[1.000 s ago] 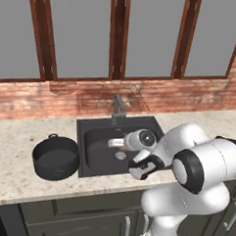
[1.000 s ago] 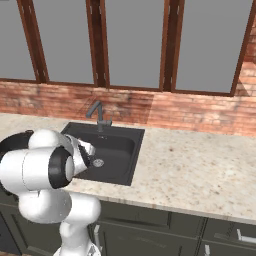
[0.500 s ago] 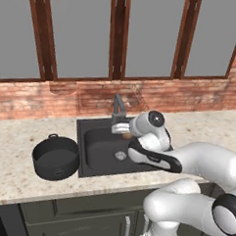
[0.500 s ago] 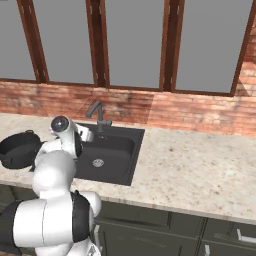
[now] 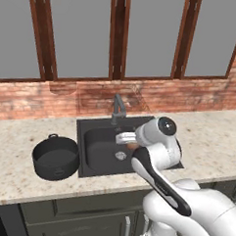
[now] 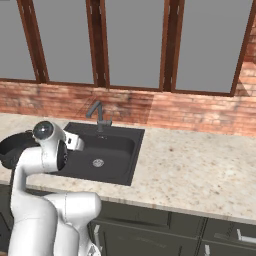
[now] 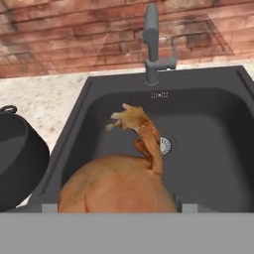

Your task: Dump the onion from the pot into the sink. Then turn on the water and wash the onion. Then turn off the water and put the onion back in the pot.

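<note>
1. My hand view has the onion large at 6 o'clock, right between the finger tips, its dry stem curling up toward 12. I read that as the jaws closed on the onion, holding it part-way open around the bulb.

2. Since a second ago the arm has swung: then the hand hung low over the sink's right half with the elbow tucked near the base, and now the forearm is stretched up and the gripper sits over the sink, pointing toward 9 o'clock. A sliver of orange shows at the hand in the left base view.

3. The onion is up off the basin floor. Below and behind it I see the silver drain and, at 12 o'clock, the grey faucet with no water running that I can make out.

4. The pot stands on the speckled counter just beside the sink's left rim, at 9 o'clock from the hand, upright; I cannot see any contents. In the hand view its dark wall fills the left edge.

5. My judgement: washing looks finished and this is the carry back. What remains is to travel on toward 9 o'clock, clear the pot's rim and handle, and let go above its opening.
</note>
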